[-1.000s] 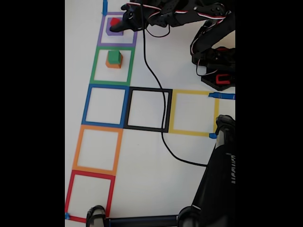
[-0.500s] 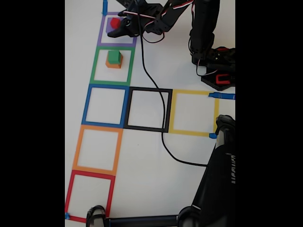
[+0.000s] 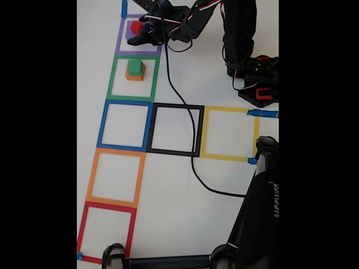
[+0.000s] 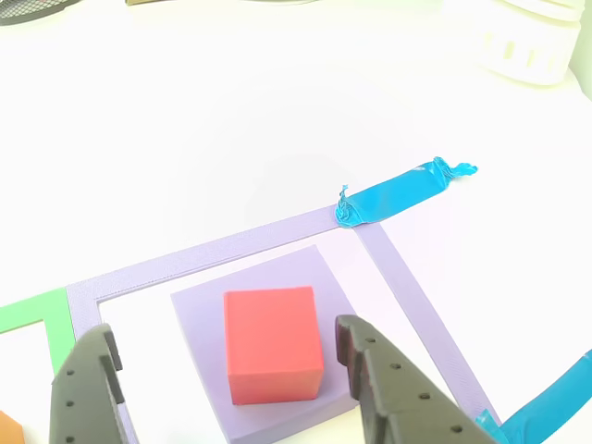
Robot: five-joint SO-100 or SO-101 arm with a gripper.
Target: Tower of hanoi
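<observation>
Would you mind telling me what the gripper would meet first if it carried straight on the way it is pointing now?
Most likely the red cube, which sits on the purple cube and lies between the open fingers of the gripper. Height above it is unclear.

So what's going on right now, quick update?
Gripper open, fingers either side of red cube. Red cube sits on purple cube, not gripped yet. Green cube on orange cube next square over. Nothing in the way.
</observation>
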